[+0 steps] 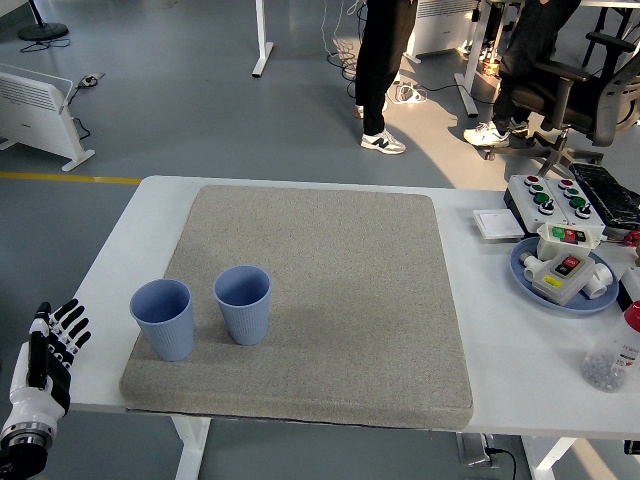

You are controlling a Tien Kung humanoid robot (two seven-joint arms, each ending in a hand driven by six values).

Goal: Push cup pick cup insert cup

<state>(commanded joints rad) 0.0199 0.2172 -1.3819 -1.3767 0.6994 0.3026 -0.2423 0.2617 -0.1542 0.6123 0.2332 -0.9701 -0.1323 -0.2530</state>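
Two blue cups stand upright on a grey mat (330, 290) on the white table. The left cup (163, 319) is near the mat's left edge. Just to its right, a small gap apart, stands the right cup (243, 304). My left hand (52, 350) hangs at the picture's lower left, off the table's left edge and well left of the cups, with its fingers spread and holding nothing. The right arm does not show.
A blue plate (530, 285) with a button box and white parts sits at the table's right. Behind it lie a control box (552, 198) and a white pad (496, 224). A clear bottle (615, 350) stands at the right edge. People stand beyond the table.
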